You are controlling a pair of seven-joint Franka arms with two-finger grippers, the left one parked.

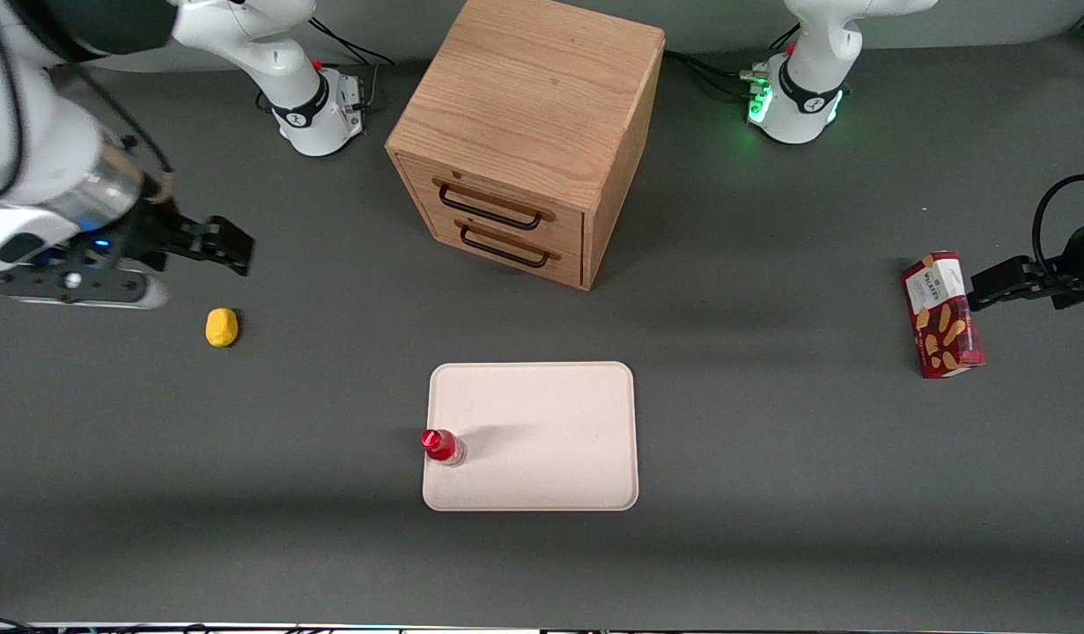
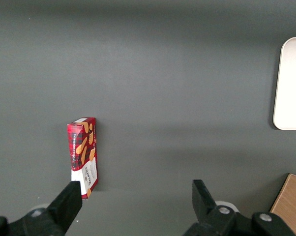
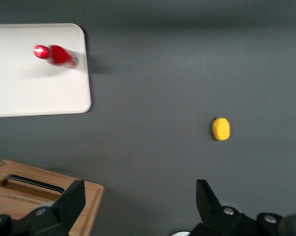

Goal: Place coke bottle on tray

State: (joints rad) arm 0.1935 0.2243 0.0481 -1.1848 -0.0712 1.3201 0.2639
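The coke bottle (image 1: 441,446), small and red with a red cap, stands upright on the pale cream-pink tray (image 1: 542,423). It is just inside the tray's rim on the side toward the working arm's end. In the right wrist view the coke bottle (image 3: 57,55) shows on the tray (image 3: 30,93) close to a rounded corner. My right gripper (image 1: 229,246) hangs above the table well away from the tray, toward the working arm's end. The gripper (image 3: 138,196) is open, with only bare table between its fingers.
A yellow lump (image 1: 222,327) lies on the table close below the gripper, also seen as the yellow lump (image 3: 221,129) from the wrist. A wooden drawer cabinet (image 1: 524,132) stands farther from the front camera than the tray. A red snack box (image 1: 942,314) lies toward the parked arm's end.
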